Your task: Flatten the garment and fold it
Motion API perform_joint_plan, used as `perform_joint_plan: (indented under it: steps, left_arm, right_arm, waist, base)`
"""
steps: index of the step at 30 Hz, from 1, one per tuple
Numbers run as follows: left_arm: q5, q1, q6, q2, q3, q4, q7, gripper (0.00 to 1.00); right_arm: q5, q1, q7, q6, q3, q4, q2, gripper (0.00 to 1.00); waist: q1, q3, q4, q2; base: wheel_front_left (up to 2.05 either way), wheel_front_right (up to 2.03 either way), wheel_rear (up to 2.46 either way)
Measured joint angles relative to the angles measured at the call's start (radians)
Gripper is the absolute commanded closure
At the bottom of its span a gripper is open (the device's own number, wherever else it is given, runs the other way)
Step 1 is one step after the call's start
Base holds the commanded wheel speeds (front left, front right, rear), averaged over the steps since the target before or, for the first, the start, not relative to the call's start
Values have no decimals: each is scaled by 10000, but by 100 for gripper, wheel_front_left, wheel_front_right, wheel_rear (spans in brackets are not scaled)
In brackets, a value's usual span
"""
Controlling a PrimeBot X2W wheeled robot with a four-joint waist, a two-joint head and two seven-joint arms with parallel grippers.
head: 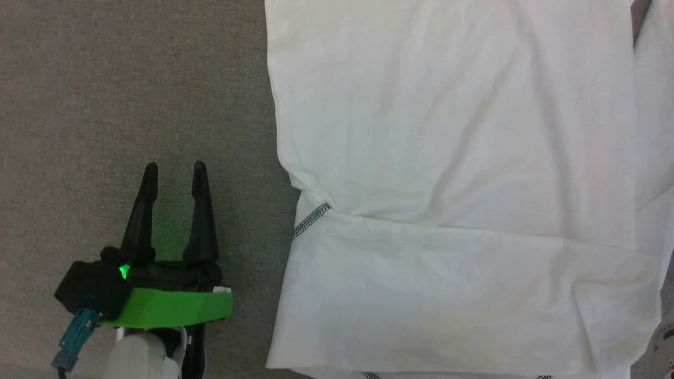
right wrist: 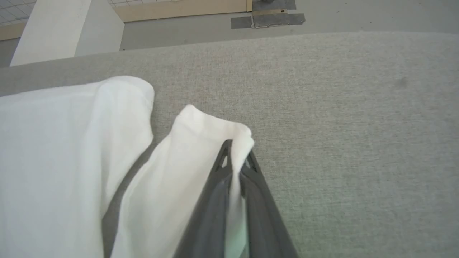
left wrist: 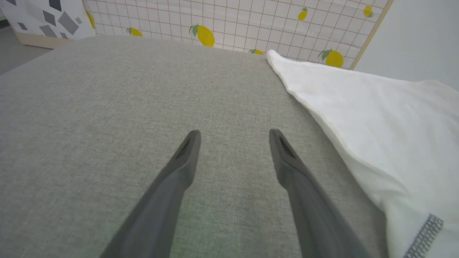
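The white garment [head: 453,173] lies spread over the right of the grey table, a sleeve folded across its lower part, with dark zigzag stitching [head: 310,220] at its left edge. My left gripper [head: 174,176] hovers open above bare cloth left of the garment, holding nothing. In the left wrist view that gripper [left wrist: 235,138] points along the table, and the garment's edge [left wrist: 376,122] runs just right of its right finger. In the right wrist view my right gripper [right wrist: 236,157] is shut on a fold of the garment [right wrist: 200,139], pinched between both fingers.
The table is covered in grey fabric [head: 131,84]. A tiled panel with lemon prints [left wrist: 222,25] stands beyond the table's far edge. Past the table in the right wrist view lie grey floor [right wrist: 358,14] and a pale wall post [right wrist: 50,32].
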Motion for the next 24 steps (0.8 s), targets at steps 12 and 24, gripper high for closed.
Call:
perform_joint_plan:
  steps: [12, 24]
  left_arm:
    - [194, 785, -61, 38, 307, 132, 19, 0]
    - [159, 1598, 121, 159, 458, -201, 337, 0]
  right_arm:
    - [-105, 945, -635, 0, -2115, -111, -1085, 100]
    - [98, 2299, -1141, -2, -3749, -111, -1954, 100]
  waist:
    - [-2, -1829, -534, 0]
    - [-2, -3405, -1140, 1]
  base:
    - [0, 0, 0]
    - [0, 0, 0]
